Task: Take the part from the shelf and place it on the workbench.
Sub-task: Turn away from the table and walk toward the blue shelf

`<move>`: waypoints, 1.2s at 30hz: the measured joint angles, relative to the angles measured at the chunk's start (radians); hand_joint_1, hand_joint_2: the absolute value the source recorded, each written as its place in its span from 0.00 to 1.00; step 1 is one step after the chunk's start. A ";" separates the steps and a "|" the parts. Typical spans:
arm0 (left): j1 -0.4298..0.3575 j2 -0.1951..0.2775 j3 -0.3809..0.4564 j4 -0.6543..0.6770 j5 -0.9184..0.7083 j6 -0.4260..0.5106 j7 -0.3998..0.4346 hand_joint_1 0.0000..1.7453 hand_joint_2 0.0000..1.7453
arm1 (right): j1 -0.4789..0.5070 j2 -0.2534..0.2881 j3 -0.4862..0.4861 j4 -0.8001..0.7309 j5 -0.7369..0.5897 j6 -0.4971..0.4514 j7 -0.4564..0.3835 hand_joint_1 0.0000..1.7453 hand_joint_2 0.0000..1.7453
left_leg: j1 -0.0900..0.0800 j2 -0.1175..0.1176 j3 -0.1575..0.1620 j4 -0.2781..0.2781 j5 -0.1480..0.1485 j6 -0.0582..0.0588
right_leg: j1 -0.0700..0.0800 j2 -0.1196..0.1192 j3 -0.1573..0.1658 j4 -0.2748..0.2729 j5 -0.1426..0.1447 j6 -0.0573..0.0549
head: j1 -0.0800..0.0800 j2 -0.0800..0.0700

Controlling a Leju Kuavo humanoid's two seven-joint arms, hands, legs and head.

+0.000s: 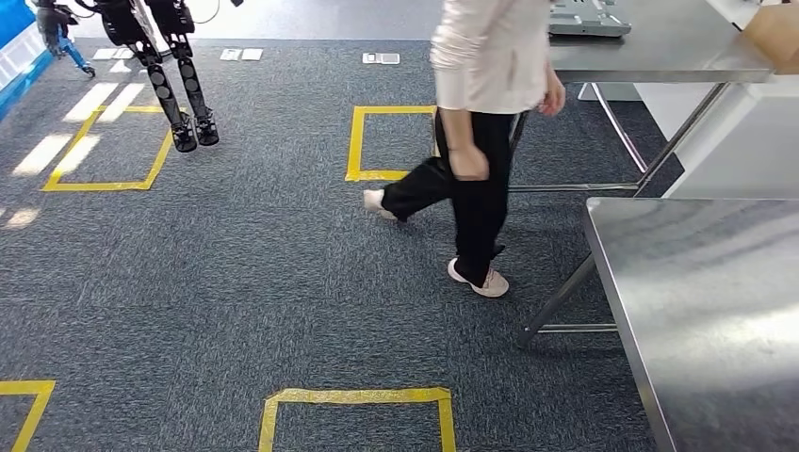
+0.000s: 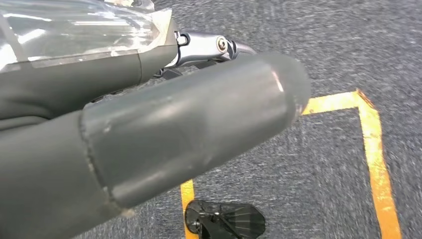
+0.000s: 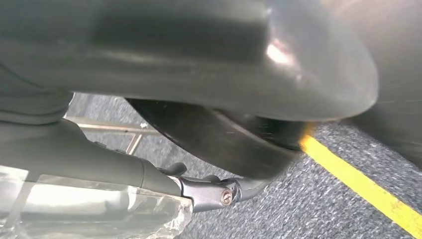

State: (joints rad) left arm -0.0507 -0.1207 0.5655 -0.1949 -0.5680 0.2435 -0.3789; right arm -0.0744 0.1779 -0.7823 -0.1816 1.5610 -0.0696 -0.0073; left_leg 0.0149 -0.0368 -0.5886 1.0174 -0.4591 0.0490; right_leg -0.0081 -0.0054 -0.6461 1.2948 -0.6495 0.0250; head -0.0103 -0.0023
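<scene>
Steel worktop near right, a person striding past it over grey carpet. Left robot hand and right robot hand hang above carpet; grip unclear, part's whereabouts unclear.

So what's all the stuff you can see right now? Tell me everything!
Steel tables: two, silver; near one at the right, far one behind the person.
Grey tray-like thing: one, on the far table; too small to identify.
Cardboard box: one, brown, top right corner.
Yellow tape squares: several on the grey carpet; one at the bottom, one by the person.
Other robot: one, black legs, top left.
Person: one, light top, black trousers, walking past the tables.
Left hand: grey, above the carpet; grip unclear.
Right hand: grey, blurred, above a yellow line; grip unclear.
</scene>
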 joint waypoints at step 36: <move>-0.007 -0.010 0.015 0.001 -0.006 -0.014 0.009 0.00 0.00 | -0.001 -0.016 0.003 -0.001 -0.014 0.011 0.026 0.00 0.00 | -0.002 -0.054 0.005 0.004 0.001 -0.022 | -0.020 0.048 0.123 -0.274 0.123 0.037 | -0.002 0.000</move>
State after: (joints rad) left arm -0.0574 -0.1307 0.5804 -0.1935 -0.5736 0.2293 -0.3698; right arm -0.0757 0.1620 -0.7794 -0.1824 1.5475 -0.0589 0.0185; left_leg 0.0132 -0.0912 -0.5840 1.0212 -0.4583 0.0272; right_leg -0.0282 0.0422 -0.5233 1.0207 -0.5263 0.0617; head -0.0127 -0.0023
